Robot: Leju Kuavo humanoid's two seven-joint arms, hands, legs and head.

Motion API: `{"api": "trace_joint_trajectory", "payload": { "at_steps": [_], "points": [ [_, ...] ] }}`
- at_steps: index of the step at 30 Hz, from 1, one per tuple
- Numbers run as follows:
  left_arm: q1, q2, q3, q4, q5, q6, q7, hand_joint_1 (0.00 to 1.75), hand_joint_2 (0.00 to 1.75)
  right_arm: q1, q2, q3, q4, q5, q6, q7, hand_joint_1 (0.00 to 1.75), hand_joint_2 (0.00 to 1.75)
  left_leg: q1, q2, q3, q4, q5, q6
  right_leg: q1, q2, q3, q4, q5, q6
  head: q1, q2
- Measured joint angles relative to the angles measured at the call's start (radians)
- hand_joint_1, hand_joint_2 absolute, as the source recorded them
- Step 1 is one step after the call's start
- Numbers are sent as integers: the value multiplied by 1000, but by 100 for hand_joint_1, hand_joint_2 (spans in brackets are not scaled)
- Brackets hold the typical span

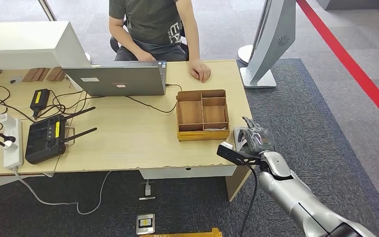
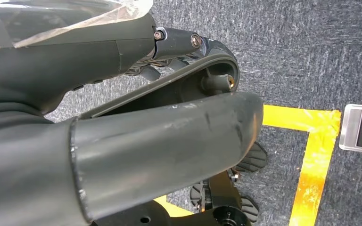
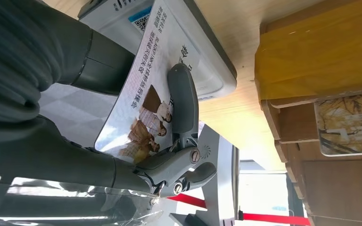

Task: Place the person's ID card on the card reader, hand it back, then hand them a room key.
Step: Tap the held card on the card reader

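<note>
The right hand (image 3: 122, 117) gripped the ID card (image 3: 146, 103) just over the card reader (image 3: 202, 52) near the wooden tray (image 1: 202, 114), so laying it flat seemed next; the left hand was open and empty.

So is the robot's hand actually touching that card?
Touching. In the right wrist view, a finger of the right hand lies flat across the ID card's printed face, holding it over the card reader.

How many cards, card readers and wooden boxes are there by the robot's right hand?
Cards: 2, a printed card held in the right hand and a marbled card in the box
Card reader: 1
Wooden box: 1
Total: 4
</note>
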Motion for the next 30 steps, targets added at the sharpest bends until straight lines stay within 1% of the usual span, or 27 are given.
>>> {"api": "trace_joint_trajectory", "payload": {
  "at_steps": [5, 8, 12, 23, 26, 30],
  "points": [
    [0, 0, 0, 0, -3, -2, 6, 0, 0, -12, -13, -3, -21, 39, 39, 36, 175, 175, 0, 0, 0, 0, 0, 0, 0, 0, 0, 0, 1, 0, 0, 0],
    [1, 0, 0, 0, -2, -5, 6, 0, 0, -18, -32, -14, -67, 70, 87, 67, 175, 175, 0, 0, -1, 0, 0, 0, 0, 0, 0, 0, 1, 0, 0, 0],
    [1, 0, 0, 0, 0, -9, 2, 0, 0, -23, -52, -30, -129, 100, 134, 87, 175, 175, 0, 0, -1, 0, 0, 0, 0, 0, 0, 0, 1, 0, 0, 0],
    [1, 1, 0, 0, -6, -11, 12, 0, 0, -26, -82, -46, -229, 115, 151, 91, 175, 175, 0, 0, -1, 0, 0, 0, 0, 0, -1, 0, 1, 0, 0, 0],
    [0, 4, 0, 0, -11, -11, 12, 0, 0, -47, -86, -48, -269, 121, 178, 102, 175, 175, 0, 0, -1, 0, 0, 0, 0, 0, -1, 0, 1, 0, 0, 0],
    [0, 4, -4, 0, -18, -11, 4, 0, 0, -102, -78, -43, -334, 152, 239, 115, 175, 175, 0, 1, -2, 0, 1, 0, 0, 0, -1, 1, 1, 0, 0, 0]
  ]
}}
